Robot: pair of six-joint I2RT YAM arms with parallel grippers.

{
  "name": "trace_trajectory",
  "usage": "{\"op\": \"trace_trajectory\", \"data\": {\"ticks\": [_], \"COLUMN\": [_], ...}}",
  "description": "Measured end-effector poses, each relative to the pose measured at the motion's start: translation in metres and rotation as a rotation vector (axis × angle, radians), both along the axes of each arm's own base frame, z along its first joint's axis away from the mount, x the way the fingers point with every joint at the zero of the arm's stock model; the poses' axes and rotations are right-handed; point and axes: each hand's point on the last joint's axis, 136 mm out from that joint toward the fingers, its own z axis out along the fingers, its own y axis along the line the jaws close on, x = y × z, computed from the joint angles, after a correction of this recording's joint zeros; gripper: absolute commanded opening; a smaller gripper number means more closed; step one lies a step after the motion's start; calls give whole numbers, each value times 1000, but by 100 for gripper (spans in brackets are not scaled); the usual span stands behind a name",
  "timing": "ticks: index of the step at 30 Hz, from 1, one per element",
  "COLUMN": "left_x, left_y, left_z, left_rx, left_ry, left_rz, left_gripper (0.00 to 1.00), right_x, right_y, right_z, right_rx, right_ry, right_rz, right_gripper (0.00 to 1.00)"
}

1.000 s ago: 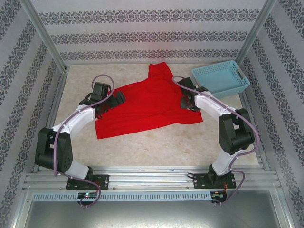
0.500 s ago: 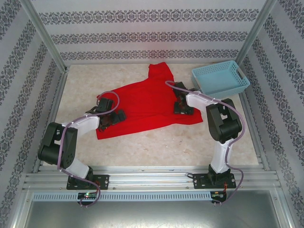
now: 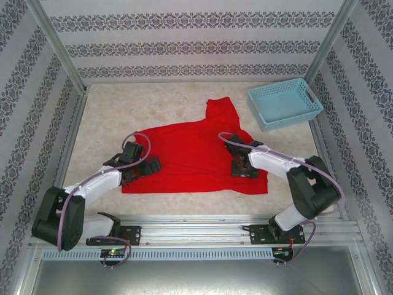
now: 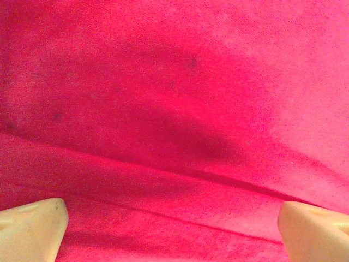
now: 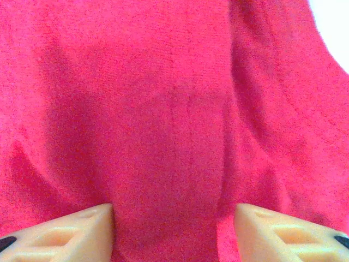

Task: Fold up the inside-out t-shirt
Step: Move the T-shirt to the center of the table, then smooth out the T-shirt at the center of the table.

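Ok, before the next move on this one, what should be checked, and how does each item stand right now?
1. Shirt spread out on the table: ok.
2. Left gripper open, over the cloth: ok.
3. Cloth smooth under it: not ok, creases run across.
4. Right gripper has hold of the cloth: cannot tell; jaws apart, cloth bunched between them.
5. Basket apart from the shirt: ok.
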Motion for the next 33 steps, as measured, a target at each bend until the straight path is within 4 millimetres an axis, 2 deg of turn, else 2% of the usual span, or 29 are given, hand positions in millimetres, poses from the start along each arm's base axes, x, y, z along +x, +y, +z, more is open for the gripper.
{"op": "trace_trajectory", "data": {"ticks": [2,4,6,8,10,11,14,17,20,23,29,33], "left_x": [3,21,49,89,124,138,171,184,189,191,193,192], "left_y": [5,8,11,16,26,32,53,68,71,68,68,69], "left_z": [15,42,73,103,117,117,99,68,40,21,-1,-13], "left_rx": [23,48,71,96,121,135,173,201,216,219,235,244], "left_ry": [-29,-89,-157,-224,-249,-248,-198,-115,-38,14,66,89], "left_rz": [15,35,65,105,152,173,222,244,235,214,198,187], "left_gripper": [98,98,96,93,87,84,79,74,69,65,54,42], "right_x": [0,8,23,45,65,76,101,116,121,125,138,152], "right_y": [-3,-4,-3,0,4,6,9,10,9,7,15,24], "right_z": [13,27,44,66,88,99,119,124,117,105,84,78], "right_rx": [5,21,40,67,90,103,121,130,125,123,135,149], "right_ry": [-34,-77,-120,-186,-247,-279,-336,-348,-328,-295,-238,-233], "right_rz": [-6,-19,-33,-40,-41,-40,-36,-30,-32,-33,-20,-4], "right_gripper": [61,62,62,62,62,62,62,62,62,62,62,62]}}
